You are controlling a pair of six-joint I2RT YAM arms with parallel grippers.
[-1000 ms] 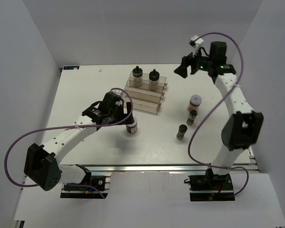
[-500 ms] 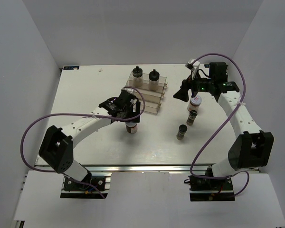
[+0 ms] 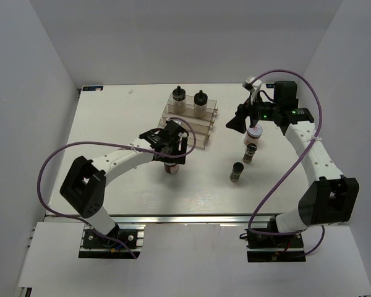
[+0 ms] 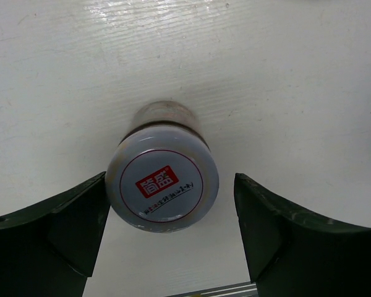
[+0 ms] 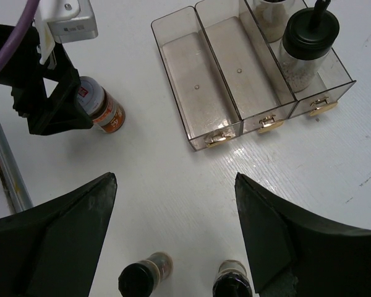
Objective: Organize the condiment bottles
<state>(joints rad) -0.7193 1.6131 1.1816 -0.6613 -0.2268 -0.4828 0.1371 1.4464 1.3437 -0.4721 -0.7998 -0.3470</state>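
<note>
A squat dark jar (image 4: 162,189) with a white, red-labelled lid stands upright between the fingers of my left gripper (image 4: 171,230). The gripper is open: its left finger is close to the lid and a gap remains on the right. From above, this jar (image 3: 171,167) sits just under the left gripper (image 3: 173,154). My right gripper (image 3: 235,123) hangs open and empty, next to a second white-lidded jar (image 3: 255,130). Two slim dark shakers (image 5: 145,276) (image 5: 232,283) stand below the right fingers. Two whitish black-capped bottles (image 3: 179,99) (image 3: 200,102) stand in the rack's back step.
The clear stepped plastic rack (image 3: 187,128) stands at the back middle of the table; its two front steps (image 5: 201,80) hold nothing. The left arm's gripper (image 5: 49,105) shows at the upper left of the right wrist view.
The left gripper has slid right over the white-lidded jar and its jaws have narrowed around it. The right arm has swung down from the back toward the right-hand jar.
</note>
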